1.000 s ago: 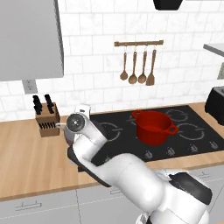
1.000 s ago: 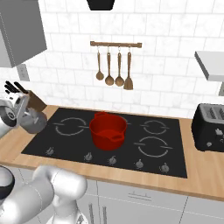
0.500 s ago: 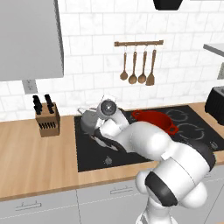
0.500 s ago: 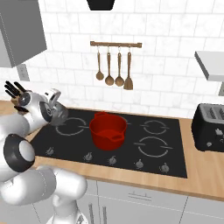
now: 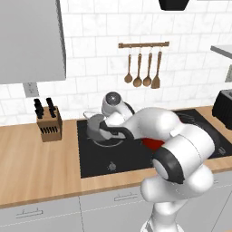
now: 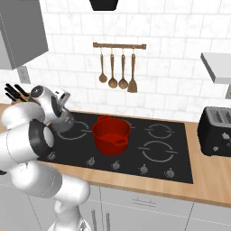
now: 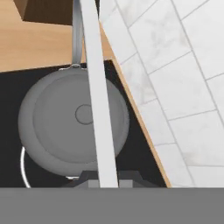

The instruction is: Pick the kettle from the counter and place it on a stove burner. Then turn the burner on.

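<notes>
The dull-grey kettle (image 5: 94, 127) hangs over the back-left stove burner (image 5: 110, 142) of the black cooktop. My gripper (image 5: 108, 124) is shut on its thin arched handle. Looking down the hand, the handle (image 7: 98, 109) crosses the round lid and knob (image 7: 83, 113) and runs between my fingertips (image 7: 83, 180); my gripper (image 7: 104, 178) is closed on it. A white arc of the burner ring (image 7: 22, 168) peeks out beside the kettle's body. From the right base view the kettle (image 6: 64, 122) sits half behind my forearm, over the burner (image 6: 77, 131). The wooden counter (image 5: 36, 158) lies left of it. Whether the kettle touches the glass I cannot tell.
A red two-handled pot (image 6: 111, 134) stands mid-cooktop, right of the kettle. A knife block (image 5: 47, 122) sits on the counter at the left. Knobs (image 6: 116, 166) line the cooktop's front edge. A toaster (image 6: 216, 131) is far right; utensils (image 6: 118, 67) hang on the wall.
My arm has swung right, carrying the kettle from beside the knife block on the counter to over the back-left burner.
</notes>
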